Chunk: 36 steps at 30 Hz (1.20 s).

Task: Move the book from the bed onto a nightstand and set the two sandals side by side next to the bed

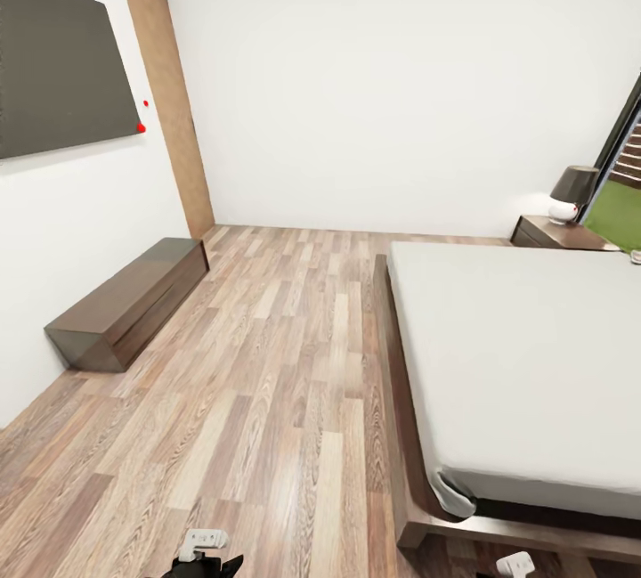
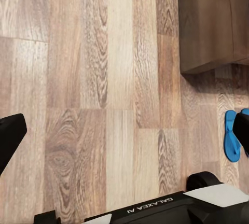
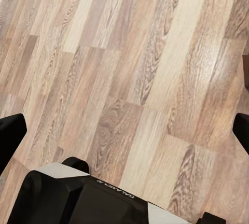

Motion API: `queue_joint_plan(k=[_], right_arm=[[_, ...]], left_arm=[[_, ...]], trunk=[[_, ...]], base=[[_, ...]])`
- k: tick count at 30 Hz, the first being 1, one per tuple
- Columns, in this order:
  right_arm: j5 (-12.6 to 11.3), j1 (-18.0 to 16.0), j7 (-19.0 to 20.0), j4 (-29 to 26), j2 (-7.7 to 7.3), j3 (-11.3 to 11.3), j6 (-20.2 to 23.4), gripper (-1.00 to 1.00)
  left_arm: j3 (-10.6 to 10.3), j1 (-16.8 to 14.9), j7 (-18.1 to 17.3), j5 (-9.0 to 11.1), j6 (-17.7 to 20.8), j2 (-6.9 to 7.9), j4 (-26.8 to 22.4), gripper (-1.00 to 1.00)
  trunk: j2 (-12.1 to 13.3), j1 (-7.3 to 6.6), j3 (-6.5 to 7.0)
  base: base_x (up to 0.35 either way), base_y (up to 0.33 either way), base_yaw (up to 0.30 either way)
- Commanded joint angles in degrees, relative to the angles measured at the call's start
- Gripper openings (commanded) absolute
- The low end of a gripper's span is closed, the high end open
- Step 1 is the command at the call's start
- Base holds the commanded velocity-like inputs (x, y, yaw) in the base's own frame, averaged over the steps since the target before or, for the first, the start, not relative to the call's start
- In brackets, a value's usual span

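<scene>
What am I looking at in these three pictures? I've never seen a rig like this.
A simulated two-armed wheeled robot stands in a bedroom. The large picture comes from its head camera: a bed with a bare pale mattress, a nightstand carrying a lamp, a long dark bench unit by the wall, and a plank floor. The other two come from cameras near each gripper, looking down at the floor. Both grippers are open and hold nothing. The left wrist picture shows two blue sandals on the floor near a dark wooden corner.
</scene>
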Motion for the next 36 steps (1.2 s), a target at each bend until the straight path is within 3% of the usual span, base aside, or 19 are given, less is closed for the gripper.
queue_joint_plan(k=[1, 36], right_arm=[[0.6, 0.0, 0.1, 0.0, 0.0, -0.5, -0.3, 1.0], [0.6, 0.0, 0.1, 0.0, 0.0, -0.5, -0.3, 1.0]], left_arm=[[-0.5, 0.0, -0.2, 0.5, -0.2, 0.01, 0.1, 1.0], [-0.5, 0.0, -0.2, 0.5, -0.2, 0.0, 0.1, 1.0]], trunk=[[-0.1, 0.01, 0.02], [-0.1, 0.01, 3.23]], base=[[0.0, 0.006, 0.0], [0.0, 0.0, 0.0]])
